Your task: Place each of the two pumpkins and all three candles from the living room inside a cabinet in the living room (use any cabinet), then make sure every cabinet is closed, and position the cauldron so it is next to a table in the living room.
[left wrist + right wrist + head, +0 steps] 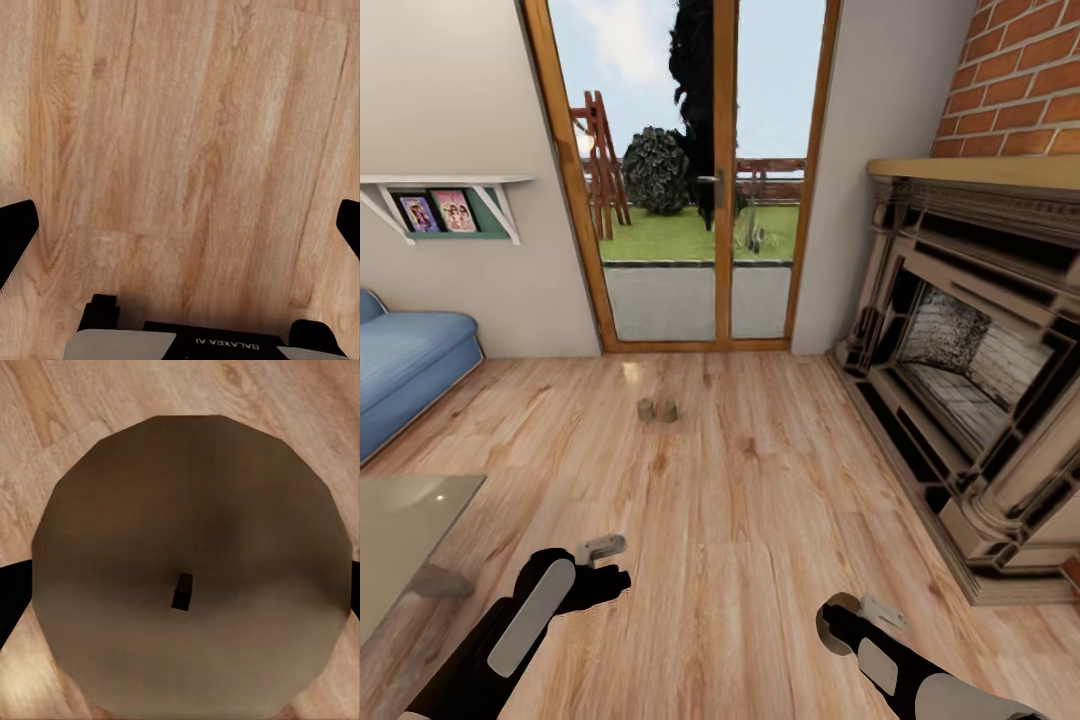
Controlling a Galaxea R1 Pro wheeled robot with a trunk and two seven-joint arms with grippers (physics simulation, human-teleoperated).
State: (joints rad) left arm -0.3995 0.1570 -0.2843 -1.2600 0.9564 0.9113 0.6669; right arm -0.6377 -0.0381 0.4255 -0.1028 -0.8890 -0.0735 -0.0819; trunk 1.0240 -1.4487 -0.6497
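The brown candle (pixel 191 562) sat between the fingers of the right gripper (pixel 850 612), its round top with the short dark wick facing the wrist camera and the black fingertips showing at either side of it, so the gripper was closed around it and carrying it low over the plank floor (pixel 760 480). Two more small stubby cylinders (pixel 657 409), likely the other candles though too small to be sure, stood side by side on the floor near the glass door (pixel 700 200), well ahead of the robot. The left gripper (pixel 605 560) held nothing, fingers spread wide over bare boards. A glass-topped counter (pixel 410 520) lay just beside the left arm, a blue sofa (pixel 405 370) beyond it, and the brick fireplace (pixel 980 380) stood to the right. The hold looked shallow, on a smooth round side, so a sharp turn of the base could let the candle slip and roll away. Swinging round toward the cabinet could also knock the left arm against the counter's corner, or the right arm against the fireplace surround.
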